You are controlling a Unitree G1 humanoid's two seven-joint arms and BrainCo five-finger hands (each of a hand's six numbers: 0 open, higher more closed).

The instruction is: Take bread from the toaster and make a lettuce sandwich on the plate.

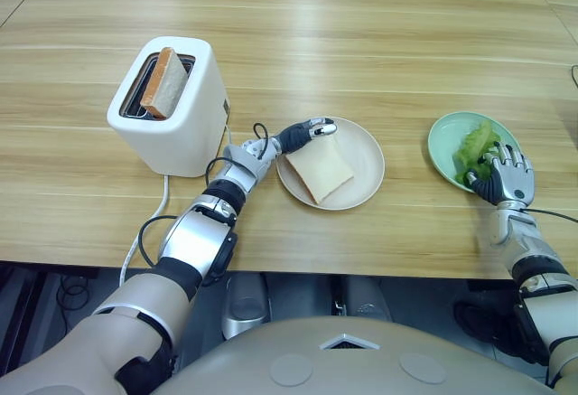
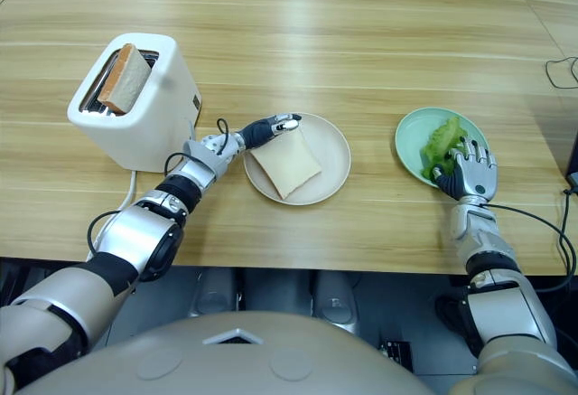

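Note:
A white toaster (image 1: pixel 176 115) stands at the left with one slice of bread (image 1: pixel 163 81) sticking up from a slot. To its right, a beige plate (image 1: pixel 361 146) holds a second slice of bread (image 1: pixel 323 171) lying flat. My left hand (image 1: pixel 293 135) rests at the plate's left rim, fingers pinching the slice's upper edge, just starting to let go. At the right, a pale green plate (image 1: pixel 444 137) carries lettuce (image 1: pixel 475 149). My right hand (image 1: pixel 502 179) lies on that plate's near edge with fingers spread over the lettuce.
The toaster's white cord (image 1: pixel 150 223) runs off the table's front edge on the left. Bare wooden tabletop (image 1: pixel 343 42) stretches behind both plates. A black cable (image 2: pixel 560 65) lies at the far right.

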